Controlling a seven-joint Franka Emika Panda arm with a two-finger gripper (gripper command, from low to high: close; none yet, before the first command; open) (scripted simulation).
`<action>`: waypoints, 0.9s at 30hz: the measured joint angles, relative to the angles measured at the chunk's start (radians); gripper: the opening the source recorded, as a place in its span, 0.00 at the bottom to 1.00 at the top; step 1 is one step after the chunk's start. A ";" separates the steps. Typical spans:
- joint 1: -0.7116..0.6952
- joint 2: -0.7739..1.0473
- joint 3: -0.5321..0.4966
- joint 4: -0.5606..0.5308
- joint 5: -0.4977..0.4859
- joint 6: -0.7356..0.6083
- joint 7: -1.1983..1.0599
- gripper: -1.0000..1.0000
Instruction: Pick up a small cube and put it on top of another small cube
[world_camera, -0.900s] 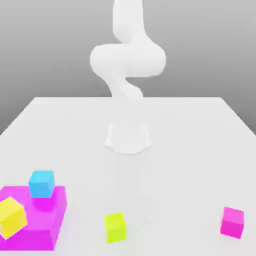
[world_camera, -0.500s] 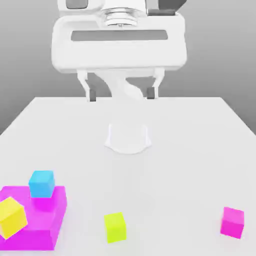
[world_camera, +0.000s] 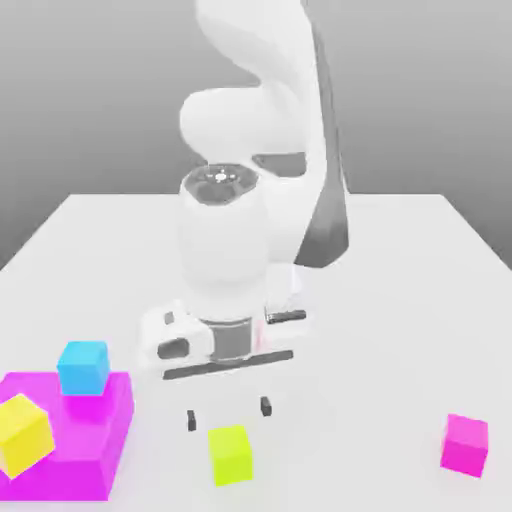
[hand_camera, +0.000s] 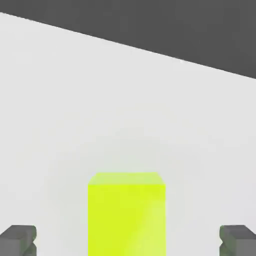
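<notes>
Between the wide-apart fingers (hand_camera: 19, 239) of the gripper (world_camera: 228, 414), which has dropped from high above the table (world_camera: 400, 300) to just over it, sits the lime cube (world_camera: 230, 455), untouched, so closing in for the grasp looks next.

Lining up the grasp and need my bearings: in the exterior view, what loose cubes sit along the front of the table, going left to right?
Golden-yellow cube leaning on the large flat magenta block → cyan cube on top of that block → small lime cube, just in front of the open gripper → small magenta-pink cube.
</notes>
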 joint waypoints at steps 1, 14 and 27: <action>-0.010 0.036 0.012 0.007 0.011 0.029 -0.009 0.50; -0.007 -0.028 0.003 -0.007 -0.020 -0.023 0.014 0.00; 0.293 -0.050 0.275 0.159 -0.180 -0.216 -0.041 0.00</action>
